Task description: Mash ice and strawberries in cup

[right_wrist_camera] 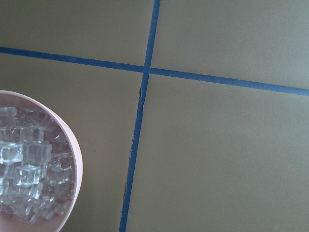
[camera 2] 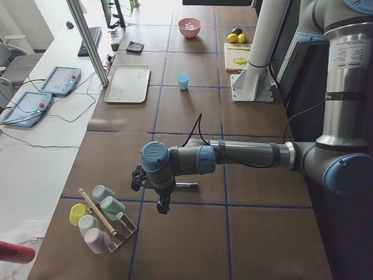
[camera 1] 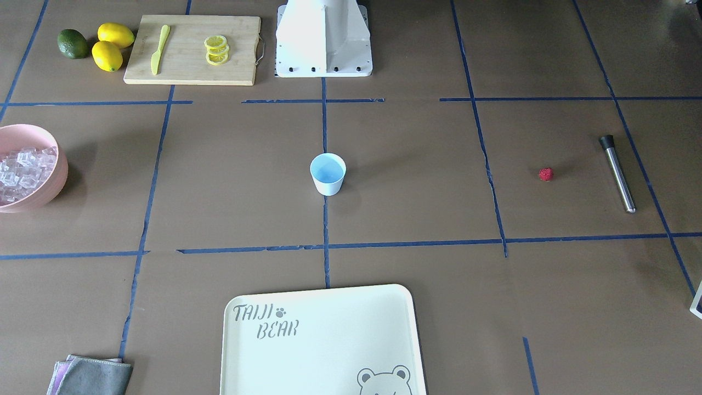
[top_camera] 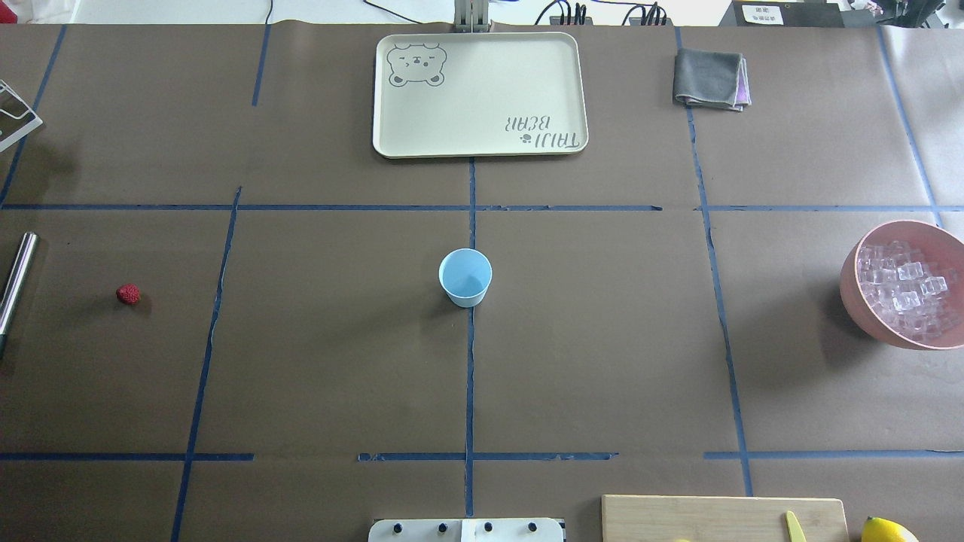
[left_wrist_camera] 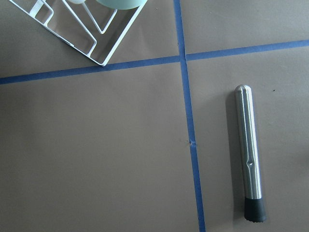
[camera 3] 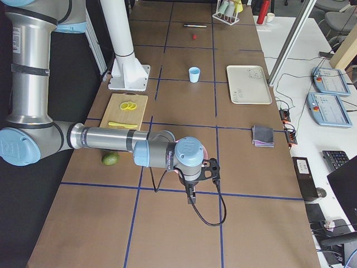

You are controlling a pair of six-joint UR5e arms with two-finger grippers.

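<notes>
The cup (top_camera: 465, 277), light blue outside and inside, stands upright at the table's middle with nothing visible in it. One red strawberry (top_camera: 129, 293) lies far to the robot's left. Beside it lies a steel muddler (left_wrist_camera: 249, 154) with a black tip. The ice (top_camera: 907, 290) fills a pink bowl (top_camera: 851, 293) at the robot's right end. My left gripper (camera 2: 162, 207) hangs over the muddler end of the table. My right gripper (camera 3: 191, 196) hangs beside the bowl. Both show only in side views, so I cannot tell whether they are open or shut.
A cream tray (top_camera: 392, 113) lies at the far side from the robot. A cutting board (camera 1: 192, 71) with lemon slices (camera 1: 216, 50) and a yellow knife (camera 1: 160, 49) sits by the robot base, with lemons (camera 1: 107, 56) beside it. A folded cloth (top_camera: 708, 79) and a cup rack (camera 2: 102, 219) occupy corners.
</notes>
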